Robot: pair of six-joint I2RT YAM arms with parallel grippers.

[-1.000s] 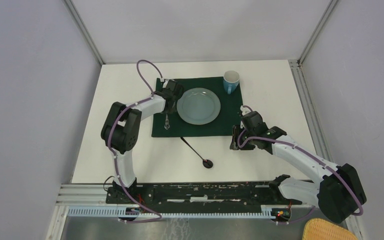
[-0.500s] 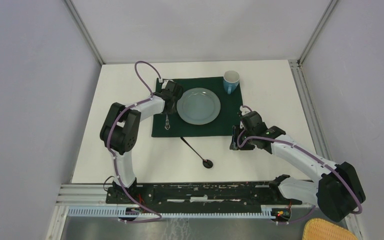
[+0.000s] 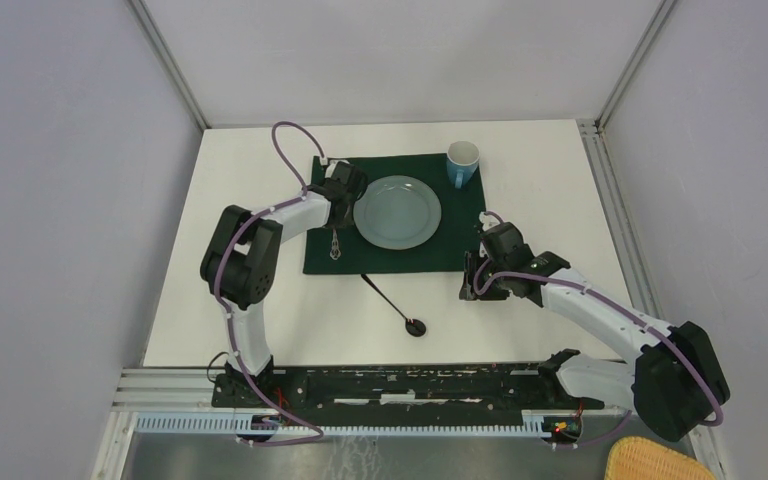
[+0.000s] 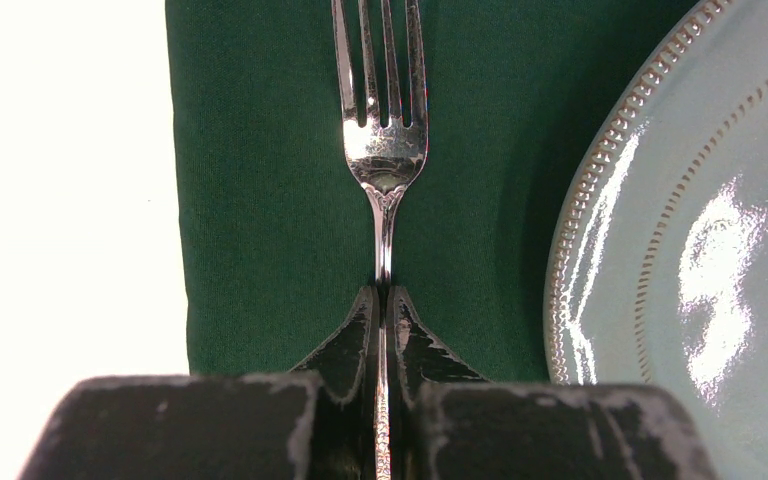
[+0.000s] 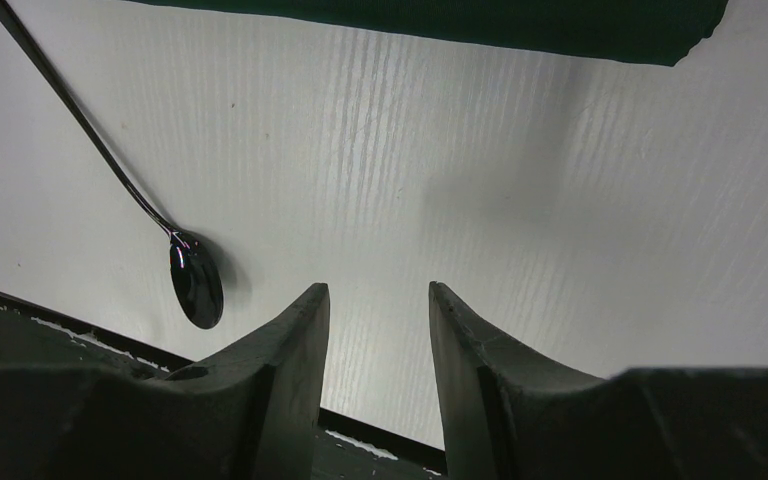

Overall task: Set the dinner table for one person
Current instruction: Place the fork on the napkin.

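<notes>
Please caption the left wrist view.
Left tool grips a fork by its handle over the green cloth, beside the plate.

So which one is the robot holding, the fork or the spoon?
The fork: the left gripper pinches its handle on the green cloth beside the plate. The spoon lies loose on the white table, untouched.

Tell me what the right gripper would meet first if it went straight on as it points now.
Probably the bare dinner table; the spoon lies off to the side, the green cloth farther on. Depth is unclear.
</notes>
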